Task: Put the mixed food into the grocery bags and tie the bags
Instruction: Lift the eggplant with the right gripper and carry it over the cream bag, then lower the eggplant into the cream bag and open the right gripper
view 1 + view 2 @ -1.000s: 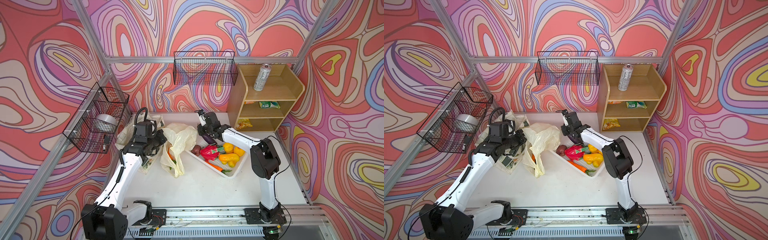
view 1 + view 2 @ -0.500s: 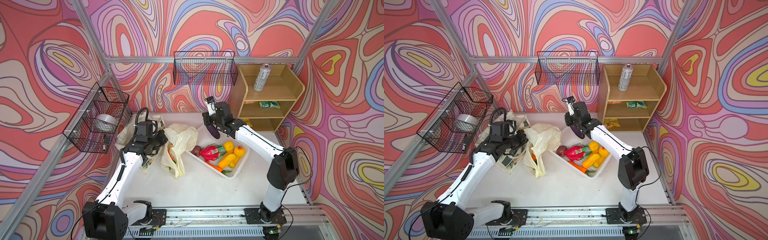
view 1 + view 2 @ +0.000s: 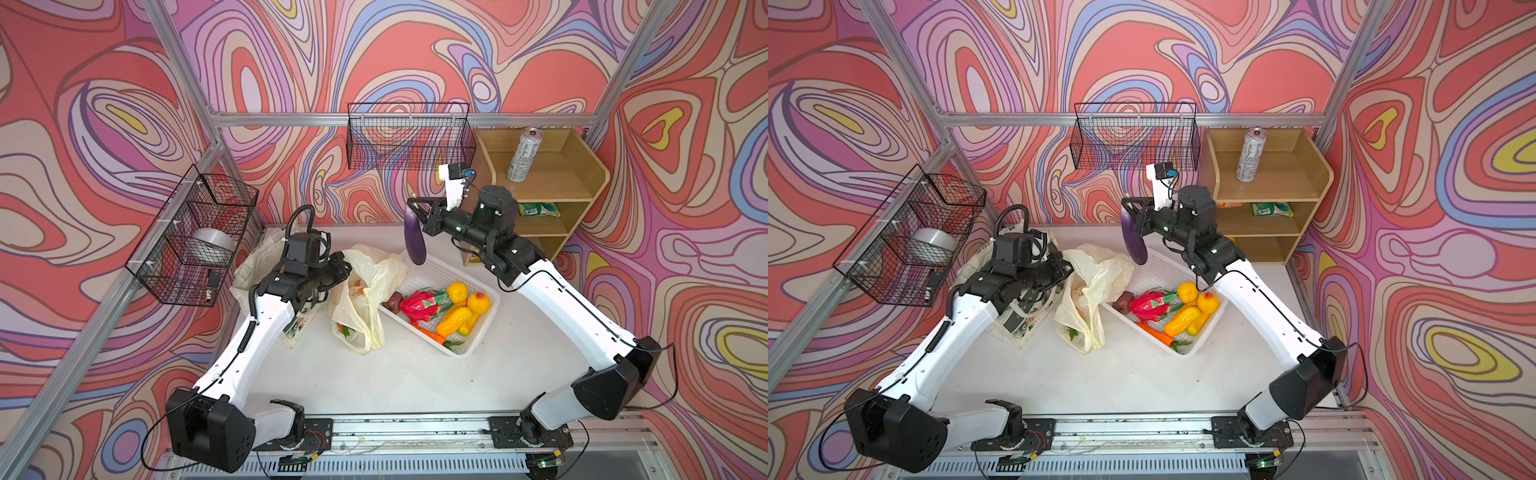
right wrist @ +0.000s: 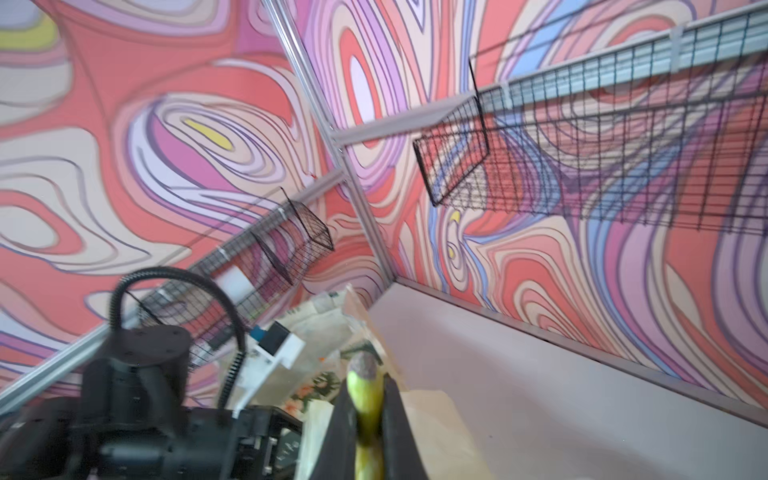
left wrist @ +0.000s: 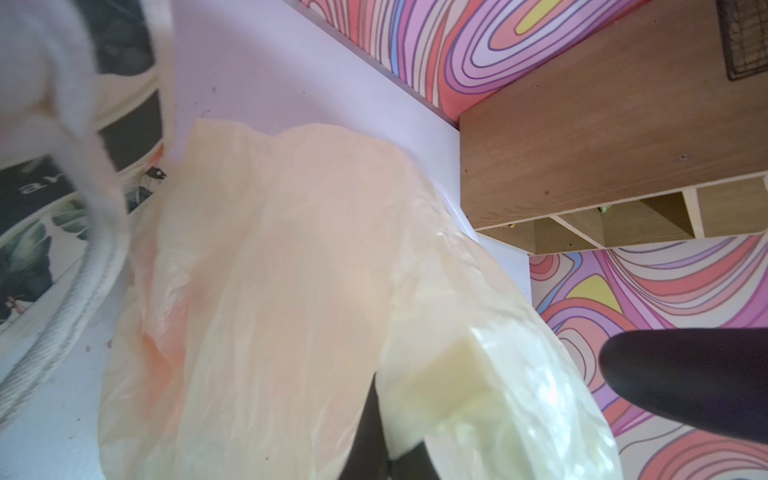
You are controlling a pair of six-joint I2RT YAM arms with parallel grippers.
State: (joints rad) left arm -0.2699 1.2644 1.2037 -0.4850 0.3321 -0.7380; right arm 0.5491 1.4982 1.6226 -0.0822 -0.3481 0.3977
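Your counter (image 3: 415,382) is white, the walls (image 3: 374,50) swirl-patterned; your left claw (image 5: 490,374) pinches the yellow bag (image 3: 365,299), right claw (image 3: 414,206) holds the eggplant (image 3: 414,241) aloft.

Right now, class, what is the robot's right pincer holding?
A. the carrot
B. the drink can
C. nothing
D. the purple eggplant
D: in a top view the right pincer is shut on the stem of the purple eggplant, which hangs above the white basket. The drink can stands on the shelf and the carrot lies in the basket.
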